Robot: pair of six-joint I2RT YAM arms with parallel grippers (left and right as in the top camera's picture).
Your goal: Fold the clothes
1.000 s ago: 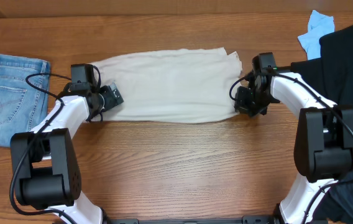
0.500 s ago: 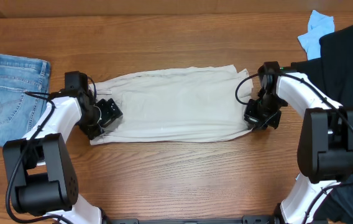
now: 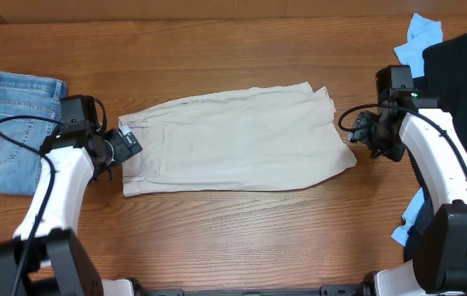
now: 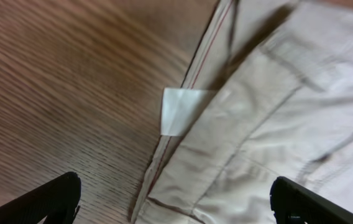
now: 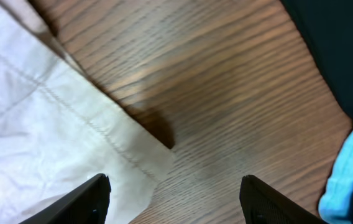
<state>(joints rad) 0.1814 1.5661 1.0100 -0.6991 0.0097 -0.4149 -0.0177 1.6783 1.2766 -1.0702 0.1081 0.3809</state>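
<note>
The pale beige shorts [image 3: 233, 140] lie flat across the middle of the table, waistband end to the left. My left gripper [image 3: 123, 145] is open at that waistband end. In the left wrist view its fingers [image 4: 55, 200] stand wide apart over the shorts [image 4: 276, 118], near the small white label [image 4: 179, 110]; my left gripper [image 4: 176, 208] holds nothing. My right gripper [image 3: 363, 131] is open just off the shorts' right end. From the right wrist, my right gripper [image 5: 179, 205] has bare wood between its fingers and the hem corner [image 5: 133, 162] lies by one finger.
Folded blue jeans [image 3: 16, 123] lie at the far left. A heap of black garments [image 3: 464, 82] fills the right edge, with a light blue piece [image 3: 421, 37] at the back right. Black cloth [image 5: 332, 50] and light blue cloth [image 5: 344, 180] lie close right of my right gripper.
Both arms dragged the shorts toward the front, then drew outward from their ends. The right gripper opened and let the hem go; the left opened wider, off the waistband.
</note>
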